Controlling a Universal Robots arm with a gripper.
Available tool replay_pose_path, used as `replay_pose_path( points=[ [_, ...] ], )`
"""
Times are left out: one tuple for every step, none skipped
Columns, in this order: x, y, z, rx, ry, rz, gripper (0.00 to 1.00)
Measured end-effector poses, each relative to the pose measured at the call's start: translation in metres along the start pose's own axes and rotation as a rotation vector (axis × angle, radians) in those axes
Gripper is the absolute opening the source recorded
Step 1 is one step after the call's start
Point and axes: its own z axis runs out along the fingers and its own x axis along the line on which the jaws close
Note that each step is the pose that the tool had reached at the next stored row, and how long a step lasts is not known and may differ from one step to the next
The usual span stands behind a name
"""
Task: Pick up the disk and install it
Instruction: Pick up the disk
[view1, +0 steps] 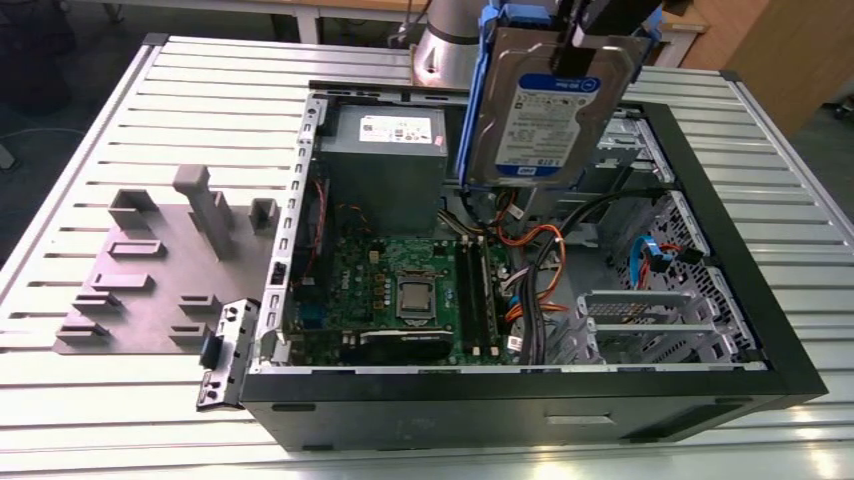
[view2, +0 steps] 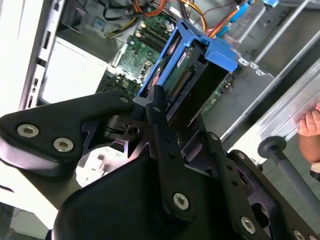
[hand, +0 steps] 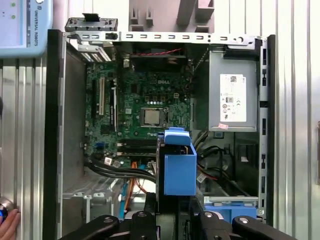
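Note:
The disk (view1: 541, 115), a silver-grey drive with a white-and-blue label in a bright blue carrier frame, hangs upright above the open computer case (view1: 747, 300). My gripper (view1: 594, 45) is shut on its upper end. In the second wrist view the disk (view2: 192, 70) sticks out edge-on from between the black fingers (view2: 162, 125), with its connector side showing. In the first wrist view the blue carrier of the disk (hand: 178, 167) rises from the gripper (hand: 172, 202), over the cables beside the motherboard (hand: 142, 112).
Inside the case are the grey power-supply box (view1: 384, 165), orange and black cables (view1: 534, 270), and a metal drive cage (view1: 654, 325). Another blue carrier (hand: 230, 207) sits inside the case. A grey fixture plate (view1: 160, 270) lies at the exterior view's left. A person's hand (view2: 310, 125) rests near the case.

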Motion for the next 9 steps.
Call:
replay_pose_path(
  points=[
    [0.0034, -0.0001, 0.0, 0.0, 0.0, 0.0, 0.35],
    [0.0067, -0.0001, 0.0, 0.0, -0.0001, 0.0, 0.35],
    [0.0104, -0.0002, -0.0002, 0.0, 0.0001, 0.0, 0.35],
    [0.0139, -0.0002, -0.0002, 0.0, 0.0, 0.0, 0.35],
    [0.0174, -0.0002, -0.0002, 0.0, -0.0001, 0.0, 0.35],
    [0.0207, -0.0003, -0.0003, 0.0, 0.0, 0.0, 0.35],
    [0.0241, -0.0003, -0.0003, 0.0, 0.0, 0.0, 0.35],
    [0.0275, -0.0004, -0.0004, 0.0, 0.0001, 0.0, 0.35],
    [0.0309, -0.0004, -0.0004, 0.0, 0.0, 0.0, 0.35]
  ],
)
